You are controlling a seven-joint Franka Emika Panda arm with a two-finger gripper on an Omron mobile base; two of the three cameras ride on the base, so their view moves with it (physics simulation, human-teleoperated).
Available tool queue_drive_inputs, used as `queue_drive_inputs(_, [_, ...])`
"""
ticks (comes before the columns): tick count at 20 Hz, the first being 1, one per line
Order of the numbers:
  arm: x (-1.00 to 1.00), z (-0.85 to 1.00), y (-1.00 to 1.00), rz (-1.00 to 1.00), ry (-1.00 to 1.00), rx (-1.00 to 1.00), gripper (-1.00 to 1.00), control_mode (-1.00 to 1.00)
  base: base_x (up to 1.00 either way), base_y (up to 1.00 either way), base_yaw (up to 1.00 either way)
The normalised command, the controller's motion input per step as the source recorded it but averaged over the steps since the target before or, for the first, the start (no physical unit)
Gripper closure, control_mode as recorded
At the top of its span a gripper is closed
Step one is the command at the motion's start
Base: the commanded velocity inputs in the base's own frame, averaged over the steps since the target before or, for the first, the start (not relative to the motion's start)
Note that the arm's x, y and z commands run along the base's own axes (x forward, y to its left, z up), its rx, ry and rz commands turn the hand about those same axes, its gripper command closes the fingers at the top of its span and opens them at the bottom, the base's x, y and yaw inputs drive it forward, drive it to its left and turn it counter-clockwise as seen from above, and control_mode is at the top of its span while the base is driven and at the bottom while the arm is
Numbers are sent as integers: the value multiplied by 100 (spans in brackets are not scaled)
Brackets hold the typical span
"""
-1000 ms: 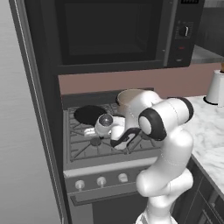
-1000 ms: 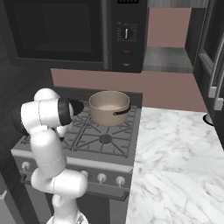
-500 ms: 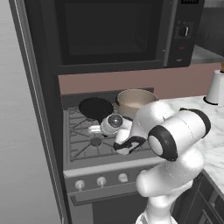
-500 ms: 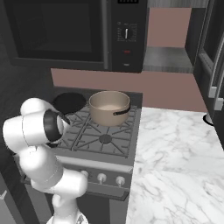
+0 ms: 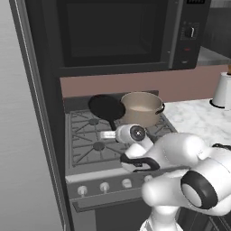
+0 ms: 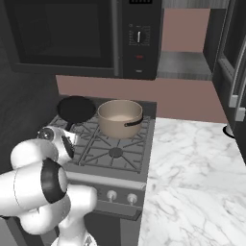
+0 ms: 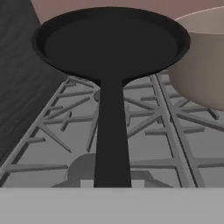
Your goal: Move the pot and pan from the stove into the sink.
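The black pan [image 5: 107, 107] [image 6: 77, 108] is held up above the back left burner of the stove [image 5: 85, 144] [image 6: 115, 153], with its long handle pointing toward the front. In the hand view the pan [image 7: 111, 41] lies straight ahead and its handle runs down to my gripper [image 7: 112, 183], whose tips barely show on either side of it. My gripper [image 5: 107, 134] is closed on the handle's end, low over the grates. The tan pot [image 5: 141, 109] [image 6: 120, 117] [image 7: 205, 61] stands right beside the pan, on the back burner. The sink is out of view.
A black microwave [image 5: 122, 31] [image 6: 72, 33] hangs above the stove. A white marble counter [image 6: 192, 168] stretches to the right, with a white paper towel roll [image 5: 223, 90] at its back. A tall grey panel [image 5: 27, 135] walls off the left.
The arm has drawn back, and the hand has lifted the pan by its handle. The pot has not moved.
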Motion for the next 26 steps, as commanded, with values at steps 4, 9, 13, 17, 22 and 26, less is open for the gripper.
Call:
queue_drive_inputs(4, [-27, 100, -9, 0, 3, 0, 100, -100, 0, 0, 0])
queue_drive_inputs(9, [-39, 100, -18, 0, 6, 0, 100, -100, 0, 0, 0])
queue_drive_inputs(13, [-79, 86, -29, 0, 9, 0, 100, -100, 0, 0, 0])
queue_drive_inputs(17, [-100, 54, -36, 0, 5, -1, 100, -100, 0, 0, 0])
queue_drive_inputs(22, [-100, 46, -37, 0, 5, -1, 100, -100, 0, 0, 0])
queue_drive_inputs(26, [-100, 45, -37, 0, 5, -1, 100, -100, 0, 0, 0])
